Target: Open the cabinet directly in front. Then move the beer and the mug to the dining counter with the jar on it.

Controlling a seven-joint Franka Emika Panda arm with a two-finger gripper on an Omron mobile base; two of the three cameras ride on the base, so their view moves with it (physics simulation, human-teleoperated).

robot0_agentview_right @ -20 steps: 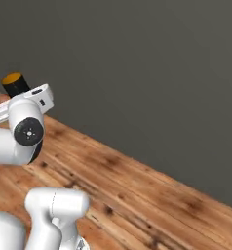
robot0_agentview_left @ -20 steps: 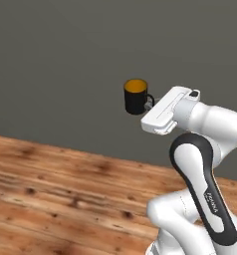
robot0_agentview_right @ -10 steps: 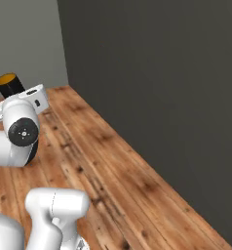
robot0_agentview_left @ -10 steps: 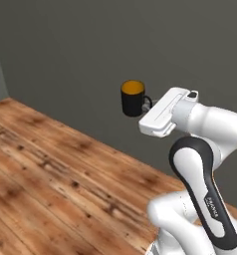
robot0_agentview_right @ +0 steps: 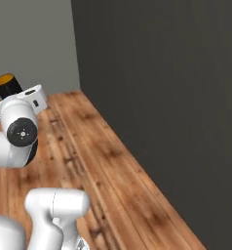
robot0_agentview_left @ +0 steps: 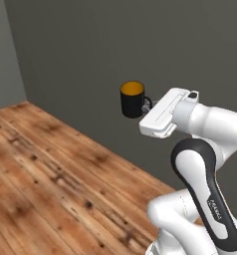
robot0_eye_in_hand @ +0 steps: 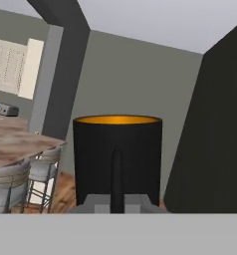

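The dark mug (robot0_agentview_left: 132,99) with its yellow-orange inside hangs upright in the air, level with my wrist, and my gripper (robot0_agentview_left: 149,106) is shut on its side handle. From the right base view the mug (robot0_agentview_right: 6,84) peeks out above the white hand at the left edge. In the hand view the mug (robot0_eye_in_hand: 117,154) stands close in front, handle toward the camera, between my gripper (robot0_eye_in_hand: 117,200) fingers. The marbled dining counter (robot0_eye_in_hand: 16,141) lies far off at the left of that view. The beer and the jar are out of view.
Dark grey walls (robot0_agentview_left: 90,55) stand close ahead, meeting a lighter wall at a corner (robot0_agentview_right: 75,49). Wood-plank floor (robot0_agentview_left: 46,169) runs below. Grey stools (robot0_eye_in_hand: 37,172) sit under the counter, and cream cabinet fronts (robot0_eye_in_hand: 11,67) show far behind it.
The whole scene has swept sideways in both base views as the base turns, and a wall corner has come into sight. The mug stays held at the same height.
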